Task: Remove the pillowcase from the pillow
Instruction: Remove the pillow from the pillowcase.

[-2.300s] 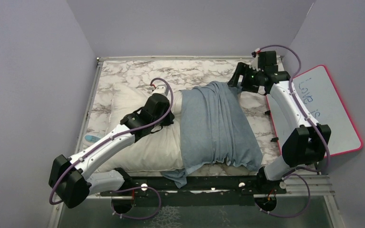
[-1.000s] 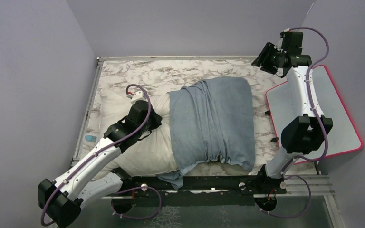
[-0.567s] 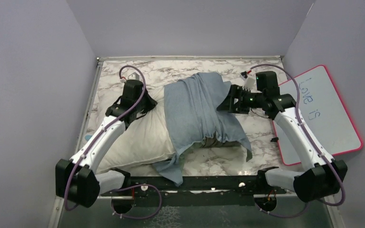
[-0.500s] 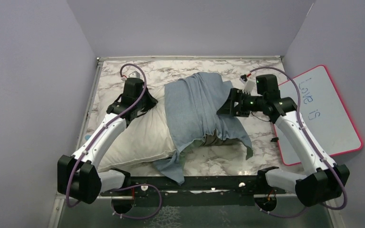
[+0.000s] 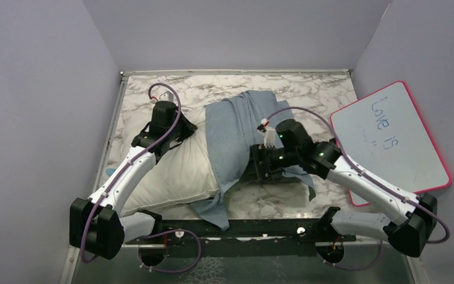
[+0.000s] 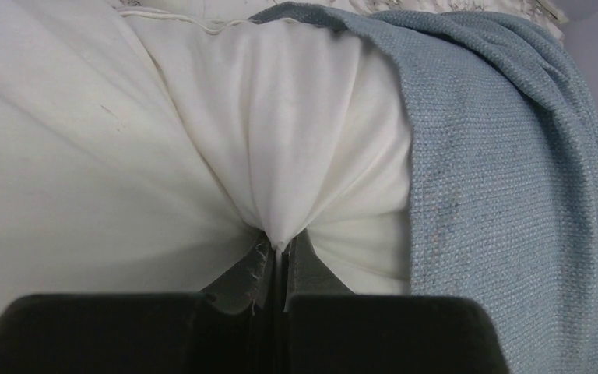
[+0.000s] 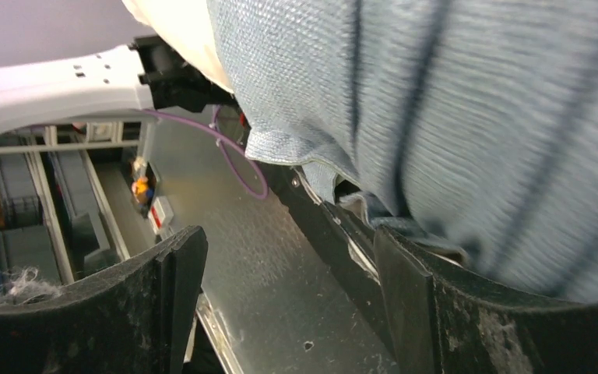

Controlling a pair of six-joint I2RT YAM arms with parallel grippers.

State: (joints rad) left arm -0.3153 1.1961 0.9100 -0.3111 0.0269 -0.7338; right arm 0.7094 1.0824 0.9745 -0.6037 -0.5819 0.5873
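The white pillow [image 5: 174,171] lies across the left of the marble table, and its right end is inside the grey-blue pillowcase [image 5: 230,133]. My left gripper [image 5: 183,132] is shut on a pinch of the pillow's white cloth [image 6: 280,156], just left of the pillowcase's open edge [image 6: 506,179]. My right gripper [image 5: 259,168] hangs open at the near side of the bunched pillowcase. In the right wrist view the gripper [image 7: 280,296] has nothing between its jaws. The cloth [image 7: 452,117] lies above the right finger [image 7: 413,304].
A pink-rimmed whiteboard [image 5: 396,136] leans at the right. A black rail [image 5: 260,228] runs along the table's near edge, and a corner of the pillowcase [image 5: 213,210] drapes onto it. Grey walls close in the left, back and right sides.
My right arm has swung from the pillowcase's right side down to its near edge. The pillowcase has bunched and shifted left along with the pillow. My left gripper keeps its hold.
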